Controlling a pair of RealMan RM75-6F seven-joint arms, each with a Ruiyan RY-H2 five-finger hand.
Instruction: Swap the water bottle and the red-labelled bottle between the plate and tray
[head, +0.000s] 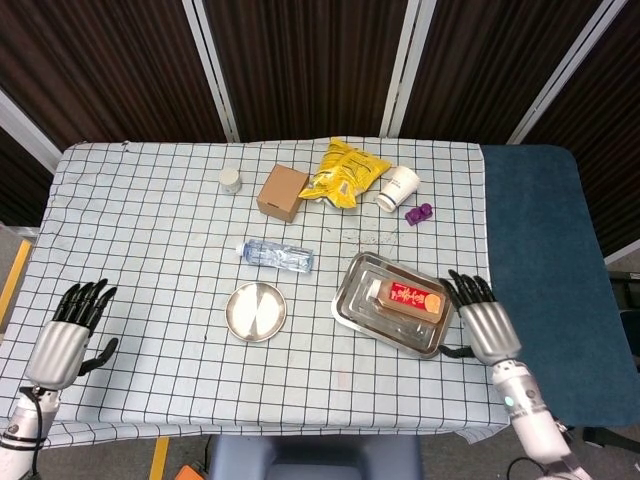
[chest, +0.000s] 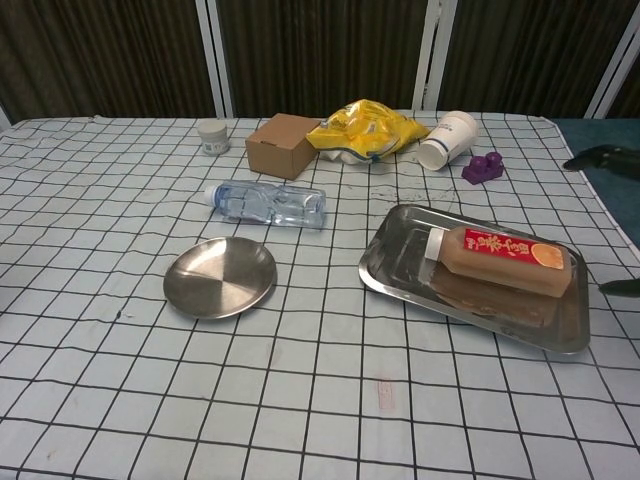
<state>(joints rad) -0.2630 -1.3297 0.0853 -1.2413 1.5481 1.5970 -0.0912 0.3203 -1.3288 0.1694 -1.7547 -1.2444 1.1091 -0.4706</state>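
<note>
While the right hand (head: 484, 322) hangs empty and spread at three o'clock of the tray (head: 351, 309), a hasty grab could roll the red-labelled bottle (head: 406, 298) off.

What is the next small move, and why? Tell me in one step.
Probably close the right hand on the red-labelled bottle: it lies on its side in the tray, and that open hand hovers just beside the tray's right edge. The plate is empty, the water bottle lies on the cloth beside it, and the left hand is far off at the table's left edge.
</note>
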